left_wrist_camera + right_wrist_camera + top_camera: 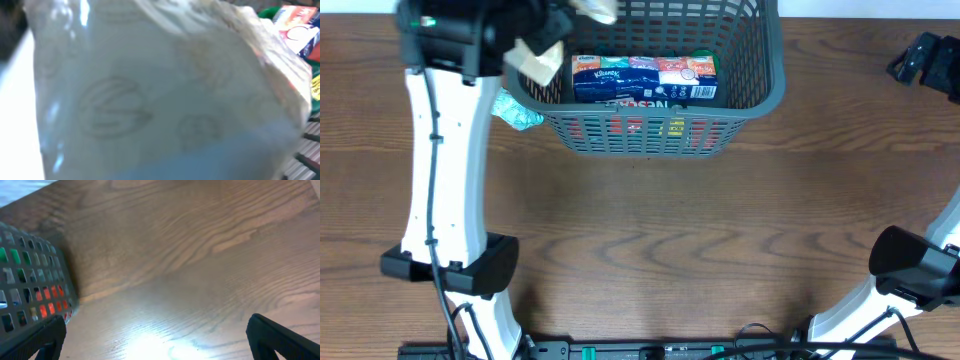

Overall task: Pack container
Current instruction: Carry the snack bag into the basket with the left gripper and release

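The dark grey slotted container [760, 95] stands at the top centre of the table, with several colourful packets [645, 78] inside. My left gripper [545, 40] is at the container's left rim, shut on a pale packet [540, 62]. That packet fills the left wrist view [160, 95] and hides the fingers. My right gripper [155, 340] is open and empty over bare wood, right of the container [30, 280]; in the overhead view it is at the far right edge [925, 60].
A teal packet [515, 110] lies on the table just left of the container, beside my left arm. The wooden table [670, 240] stretches in front of the container. The arm bases stand at the near edge.
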